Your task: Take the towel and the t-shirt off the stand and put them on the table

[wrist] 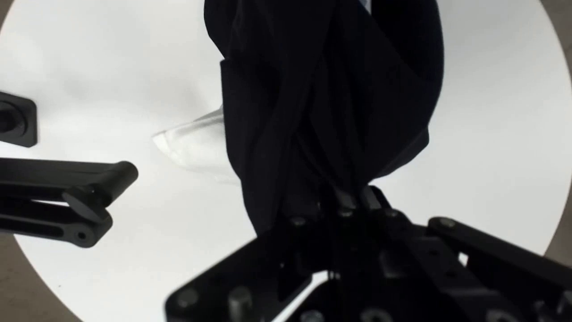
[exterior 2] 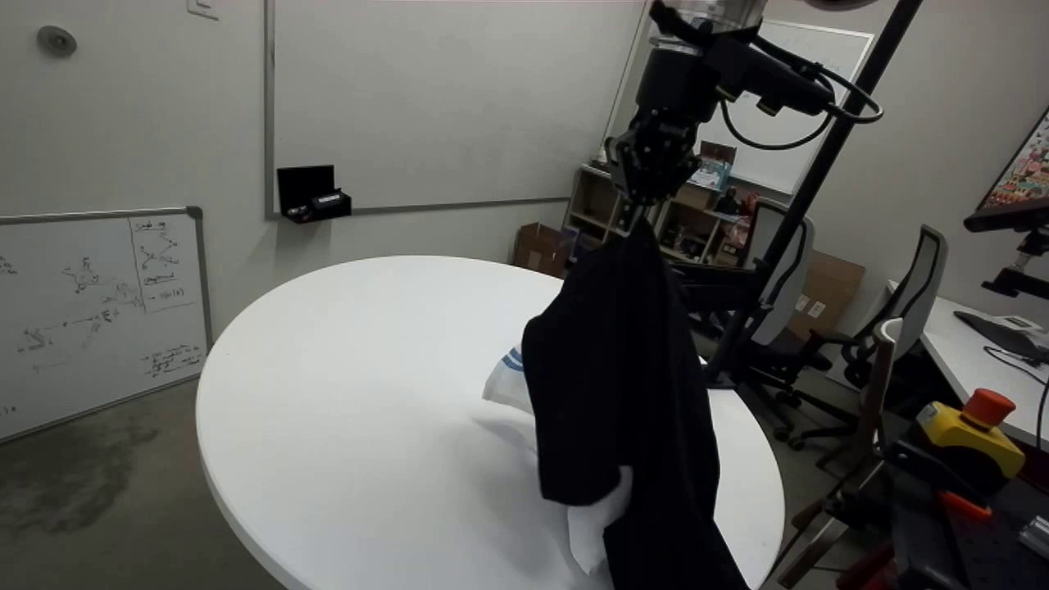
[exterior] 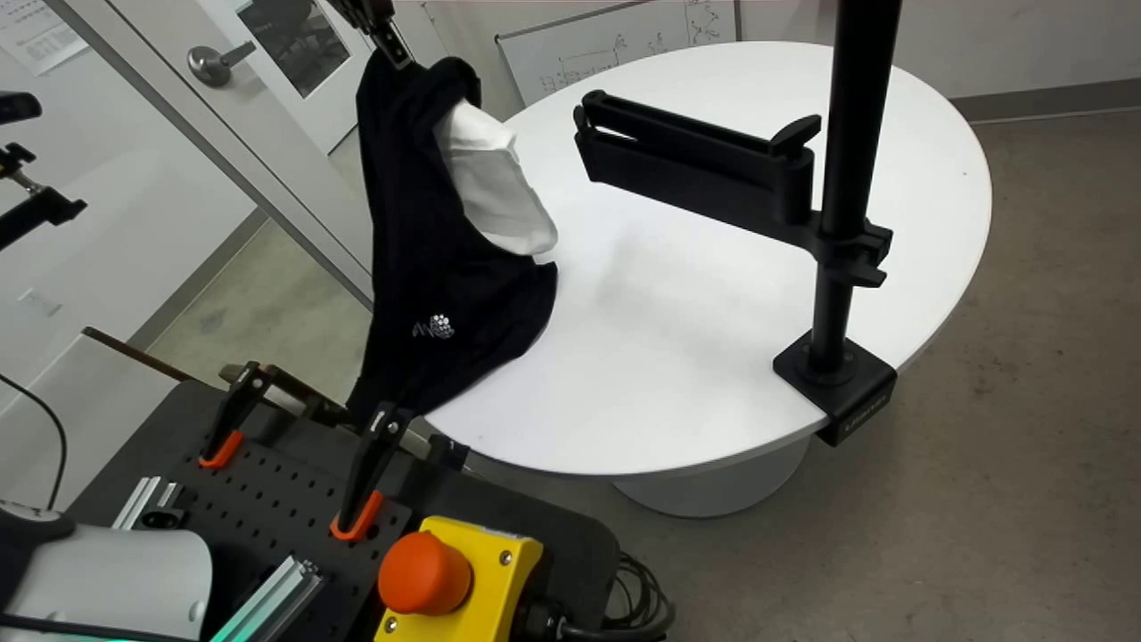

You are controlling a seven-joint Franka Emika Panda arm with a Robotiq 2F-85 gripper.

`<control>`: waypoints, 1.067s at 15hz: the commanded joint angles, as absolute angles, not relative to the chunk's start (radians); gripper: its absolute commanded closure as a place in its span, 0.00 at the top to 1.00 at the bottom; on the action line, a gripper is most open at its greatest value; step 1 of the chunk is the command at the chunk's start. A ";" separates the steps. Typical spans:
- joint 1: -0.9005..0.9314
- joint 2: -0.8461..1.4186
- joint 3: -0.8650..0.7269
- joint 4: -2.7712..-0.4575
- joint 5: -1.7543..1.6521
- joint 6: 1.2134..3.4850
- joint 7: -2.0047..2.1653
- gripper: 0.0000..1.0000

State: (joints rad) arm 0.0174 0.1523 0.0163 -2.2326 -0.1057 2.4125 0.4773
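Note:
The black t-shirt (exterior: pixel 428 241) hangs from my gripper (exterior: pixel 397 55) over the edge of the white round table (exterior: pixel 677 374). In the wrist view the fingers (wrist: pixel 357 199) are shut on the t-shirt (wrist: pixel 321 103). The white towel (exterior: pixel 499 192) shows beside the t-shirt, partly covered by it. Its blue stripes show in an exterior view, where the towel (exterior 2: pixel 510 383) sticks out behind the t-shirt (exterior 2: pixel 623 385). Whether the fingers also pinch the towel is hidden. The stand (exterior: pixel 860 116) is clamped to the table edge, and its horizontal arm (exterior: pixel 695 174) carries no cloth.
The stand's arm (wrist: pixel 58 179) reaches over the table to one side of the gripper. A dark cart with clamps (exterior: pixel 365 473) and a yellow box with an orange button (exterior: pixel 463 571) stands close to the table edge. Chairs (exterior 2: pixel 885 303) and shelves (exterior 2: pixel 598 201) are farther back.

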 commanded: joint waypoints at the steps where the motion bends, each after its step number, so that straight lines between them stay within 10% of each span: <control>1: 0.053 0.242 -0.029 -2.143 -0.191 2.442 0.600 0.29; 12: 0.075 0.258 -0.061 -2.129 -0.169 2.435 0.626 0.99; 16: 0.060 0.193 -0.039 -2.153 -0.099 2.430 0.567 1.00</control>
